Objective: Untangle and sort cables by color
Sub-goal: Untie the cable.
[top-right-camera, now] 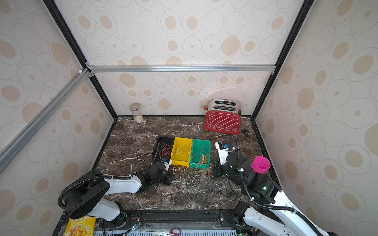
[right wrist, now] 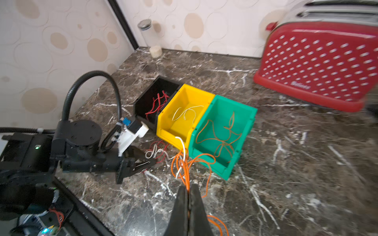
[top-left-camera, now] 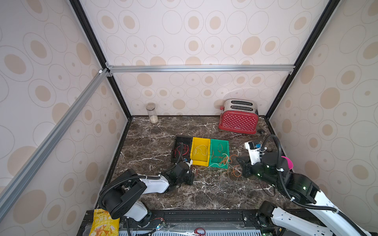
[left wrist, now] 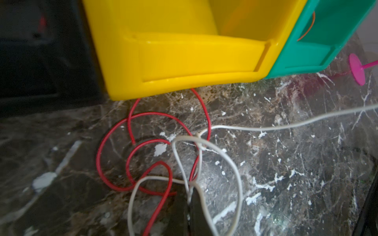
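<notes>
Some cables (right wrist: 221, 139) lay sorted in three coloured bins (right wrist: 197, 90); an unsorted tangle (right wrist: 158, 152) lay on the bench (right wrist: 296, 173), left fingers (right wrist: 140, 154) clenching a white cable (right wrist: 143, 163), right fingers (right wrist: 181, 208) clenching orange cables (right wrist: 185, 171).

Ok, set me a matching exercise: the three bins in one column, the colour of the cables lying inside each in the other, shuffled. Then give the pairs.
Bins:
1. black bin
2. yellow bin
3. green bin

Cables lying inside:
A. orange cables
B. red cables
C. white cables

Pairs: 1-B, 2-C, 3-A.
</notes>
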Action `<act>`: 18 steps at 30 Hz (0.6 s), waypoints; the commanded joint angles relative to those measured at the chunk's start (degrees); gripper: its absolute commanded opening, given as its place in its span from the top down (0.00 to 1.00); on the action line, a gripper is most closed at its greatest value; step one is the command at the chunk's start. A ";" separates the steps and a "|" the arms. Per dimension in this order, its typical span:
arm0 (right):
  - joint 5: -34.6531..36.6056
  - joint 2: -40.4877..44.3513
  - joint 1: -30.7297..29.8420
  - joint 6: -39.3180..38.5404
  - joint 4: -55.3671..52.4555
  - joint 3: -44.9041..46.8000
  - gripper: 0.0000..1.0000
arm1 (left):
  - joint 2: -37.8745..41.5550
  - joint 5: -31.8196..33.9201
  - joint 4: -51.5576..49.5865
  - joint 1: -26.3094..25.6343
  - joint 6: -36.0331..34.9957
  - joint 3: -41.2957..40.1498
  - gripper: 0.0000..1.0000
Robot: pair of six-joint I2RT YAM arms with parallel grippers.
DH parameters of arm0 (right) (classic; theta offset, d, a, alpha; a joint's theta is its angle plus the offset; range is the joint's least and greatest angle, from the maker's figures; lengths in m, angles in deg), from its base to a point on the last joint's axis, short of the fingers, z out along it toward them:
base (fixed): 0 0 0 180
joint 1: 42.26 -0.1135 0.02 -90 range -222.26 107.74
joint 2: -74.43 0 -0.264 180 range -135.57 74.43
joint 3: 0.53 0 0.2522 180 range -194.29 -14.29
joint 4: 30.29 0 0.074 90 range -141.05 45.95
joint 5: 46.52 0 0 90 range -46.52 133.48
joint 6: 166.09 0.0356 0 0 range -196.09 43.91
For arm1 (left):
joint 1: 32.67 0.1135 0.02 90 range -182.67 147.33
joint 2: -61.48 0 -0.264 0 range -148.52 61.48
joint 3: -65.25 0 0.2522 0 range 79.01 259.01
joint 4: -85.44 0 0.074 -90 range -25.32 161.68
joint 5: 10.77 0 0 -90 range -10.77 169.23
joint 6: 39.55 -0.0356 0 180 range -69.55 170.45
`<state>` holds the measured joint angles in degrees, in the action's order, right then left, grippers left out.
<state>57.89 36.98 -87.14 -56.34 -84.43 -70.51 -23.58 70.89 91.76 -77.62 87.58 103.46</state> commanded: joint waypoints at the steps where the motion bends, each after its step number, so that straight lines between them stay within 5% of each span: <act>1: 11.94 3.03 0.44 0.70 -6.52 -3.46 1.00 | -0.60 2.27 -5.78 1.26 1.68 -2.80 1.00; 5: 16.08 6.25 0.57 1.81 -8.96 -6.02 1.00 | 0.10 2.52 -6.23 2.14 2.29 -3.65 1.00; 11: 12.37 5.58 0.54 1.60 -10.28 -7.80 1.00 | 0.80 2.23 -7.43 2.45 1.29 -3.64 1.00; 18: 23.32 5.05 0.59 6.44 -13.24 -9.27 1.00 | 1.10 8.25 -13.99 2.47 3.29 -3.20 1.00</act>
<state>73.89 41.57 -86.82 -52.91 -94.81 -77.79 -21.17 73.25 90.33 -75.74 89.17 101.76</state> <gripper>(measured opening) 0.041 0.048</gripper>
